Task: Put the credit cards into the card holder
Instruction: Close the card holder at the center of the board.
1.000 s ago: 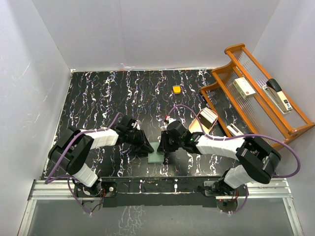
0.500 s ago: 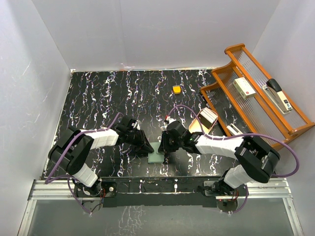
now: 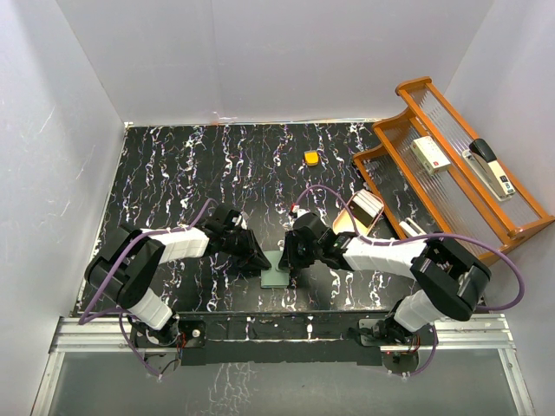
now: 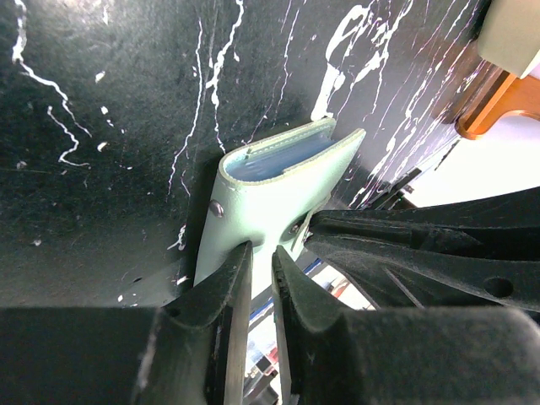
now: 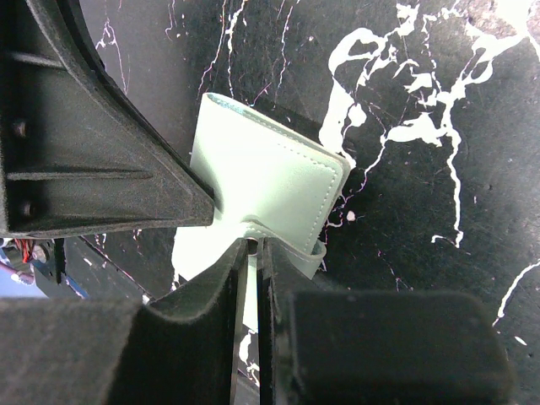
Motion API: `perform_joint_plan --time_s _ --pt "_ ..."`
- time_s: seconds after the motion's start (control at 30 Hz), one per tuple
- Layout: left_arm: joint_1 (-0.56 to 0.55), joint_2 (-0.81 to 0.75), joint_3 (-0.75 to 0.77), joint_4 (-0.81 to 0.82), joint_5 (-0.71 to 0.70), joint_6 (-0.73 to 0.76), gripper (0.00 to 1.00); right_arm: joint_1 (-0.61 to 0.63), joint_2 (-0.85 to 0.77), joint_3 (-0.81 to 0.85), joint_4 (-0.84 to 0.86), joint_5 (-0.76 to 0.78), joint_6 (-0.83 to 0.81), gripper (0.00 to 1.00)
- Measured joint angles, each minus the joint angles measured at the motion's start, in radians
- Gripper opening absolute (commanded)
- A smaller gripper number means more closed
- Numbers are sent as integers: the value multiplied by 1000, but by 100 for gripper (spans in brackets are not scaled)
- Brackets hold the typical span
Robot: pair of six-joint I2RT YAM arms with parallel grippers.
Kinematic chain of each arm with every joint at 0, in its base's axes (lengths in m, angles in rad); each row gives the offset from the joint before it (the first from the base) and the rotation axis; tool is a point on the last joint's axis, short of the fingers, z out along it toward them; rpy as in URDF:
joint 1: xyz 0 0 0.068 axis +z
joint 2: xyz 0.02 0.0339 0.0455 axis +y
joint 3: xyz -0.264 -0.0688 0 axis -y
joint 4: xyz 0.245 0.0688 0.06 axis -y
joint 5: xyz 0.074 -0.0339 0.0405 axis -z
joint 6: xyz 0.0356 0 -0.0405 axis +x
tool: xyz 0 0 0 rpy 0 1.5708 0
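Marbled table (image 3: 173, 173), card holder (image 3: 274, 276) edges pinched

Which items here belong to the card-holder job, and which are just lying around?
In the job: card holder, pinched by the left fingers and the right fingers. No credit cards clearly visible.
Lying about: orange block, tan dish, wooden rack, stapler, white box.
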Motion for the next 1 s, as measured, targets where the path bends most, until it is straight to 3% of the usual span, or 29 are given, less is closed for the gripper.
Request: perform_joint_plan --time_s 0.8,1.0 --pt "-1 0 -4 7 0 -9 14 20 41 81 -106 36 -4 8" --pt "-1 0 -4 7 0 -9 14 42 57 113 -150 80 -16 3"
